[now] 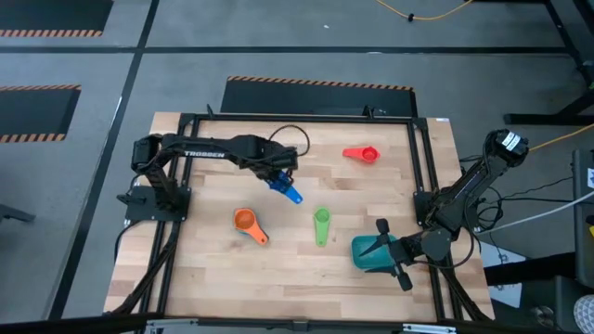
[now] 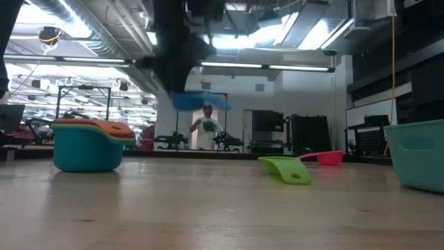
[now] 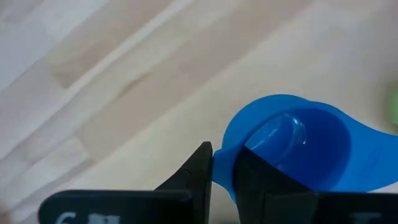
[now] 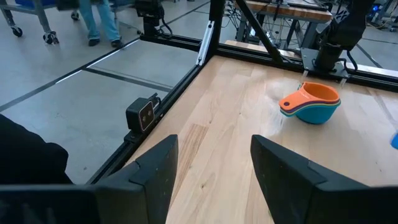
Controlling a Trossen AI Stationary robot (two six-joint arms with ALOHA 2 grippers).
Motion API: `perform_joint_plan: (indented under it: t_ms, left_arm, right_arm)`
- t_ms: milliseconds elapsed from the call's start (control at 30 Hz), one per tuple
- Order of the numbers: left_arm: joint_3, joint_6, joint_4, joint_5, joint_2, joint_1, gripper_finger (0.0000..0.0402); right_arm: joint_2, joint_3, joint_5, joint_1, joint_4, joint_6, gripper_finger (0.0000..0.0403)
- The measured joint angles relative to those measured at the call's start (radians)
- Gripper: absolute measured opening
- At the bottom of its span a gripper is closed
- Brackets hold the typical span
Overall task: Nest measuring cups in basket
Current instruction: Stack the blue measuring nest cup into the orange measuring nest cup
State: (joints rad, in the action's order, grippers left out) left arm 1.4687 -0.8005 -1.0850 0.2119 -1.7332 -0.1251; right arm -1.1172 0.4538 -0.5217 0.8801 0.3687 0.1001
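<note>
My left gripper (image 1: 277, 175) hangs over the middle of the table, shut on the dark blue measuring cup (image 1: 289, 192), which the low view shows in the air (image 2: 198, 102). A stack with an orange cup on top (image 1: 246, 221) stands left of the green cup (image 1: 321, 223); in the low view it has a light blue cup at the bottom (image 2: 89, 144). The red cup (image 1: 362, 153) lies farther back. The teal basket (image 1: 369, 252) sits near the right front corner. My right gripper (image 1: 391, 252) is open beside it (image 4: 214, 155). My left gripper pinches the dark blue cup's rim wall (image 3: 221, 167) on the side away from the handle (image 3: 373, 163), one finger (image 3: 261, 183) inside the bowl and one (image 3: 198, 169) outside. The fingers come from above. The cup is lifted clear of the table.
Black frame rails run along the table's sides (image 1: 422, 167). Bare wood lies between the green cup and the basket and along the near edge. The right arm's base (image 1: 445, 209) stands at the right edge. A person (image 2: 207, 121) shows far off in the room behind.
</note>
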Motion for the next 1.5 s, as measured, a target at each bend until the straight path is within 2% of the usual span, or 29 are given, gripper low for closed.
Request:
perform_joint_plan:
  t_ms: [333,567,700,833,1133,1500]
  left_arm:
    - [0.15,-0.054,-0.209,-0.025,0.001,0.199,0.0038]
    - [0.154,-0.166,-0.378,-0.05,0.003,0.339,0.004]
    - [0.106,-0.189,-0.39,-0.05,0.003,0.385,0.0039]
    - [0.039,-0.19,-0.404,-0.052,0.003,0.381,0.0037]
    - [-0.095,-0.131,-0.332,-0.127,0.003,0.285,0.0037]
    - [-0.113,-0.146,-0.286,-0.181,0.003,0.258,0.0042]
  right_arm:
    - [0.0,0.0,0.001,0.0,-0.003,0.0,0.0208]
    - [0.0,0.0,0.001,0.0,-0.006,0.0,0.0208]
    - [0.0,0.0,0.001,0.0,-0.006,-0.001,0.0208]
    - [0.0,0.0,0.001,0.0,-0.006,-0.001,0.0208]
    - [0.0,0.0,0.001,0.0,-0.007,0.0,0.0208]
    - [0.0,0.0,0.001,0.0,-0.007,-0.001,0.0208]
